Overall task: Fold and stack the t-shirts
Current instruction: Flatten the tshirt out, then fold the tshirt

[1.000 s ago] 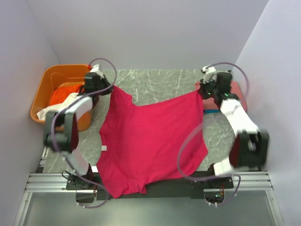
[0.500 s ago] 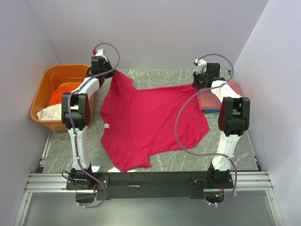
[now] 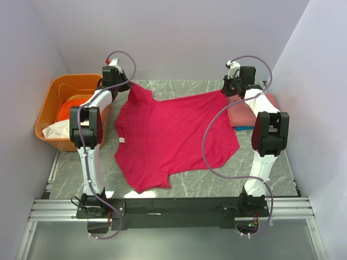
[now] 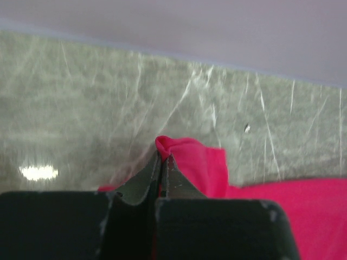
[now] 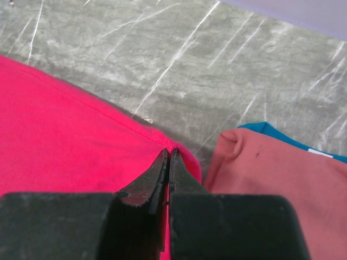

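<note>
The large crimson-pink t-shirt (image 3: 171,138) lies spread across the marble table, stretched between both grippers at the far side. My left gripper (image 3: 126,86) is shut on its far left corner, seen as a pinched fold (image 4: 176,146) in the left wrist view. My right gripper (image 3: 228,91) is shut on its far right corner (image 5: 169,147). A folded salmon-pink t-shirt (image 3: 255,111) lies on a blue one (image 3: 243,128) at the right, right beside the right gripper (image 5: 168,154). Orange and white shirts (image 3: 70,111) lie in the tub.
The rigid orange plastic tub (image 3: 47,103) stands at the far left, beside the left arm. The back wall runs just beyond both grippers. The salmon shirt (image 5: 282,179) and a blue edge (image 5: 271,130) show close to the right jaws. Bare marble (image 3: 184,89) lies behind the shirt.
Both grippers have carried the shirt's corners to the far side of the table and lowered them. The shirt has gone from hanging over the front edge to lying spread on the table.
</note>
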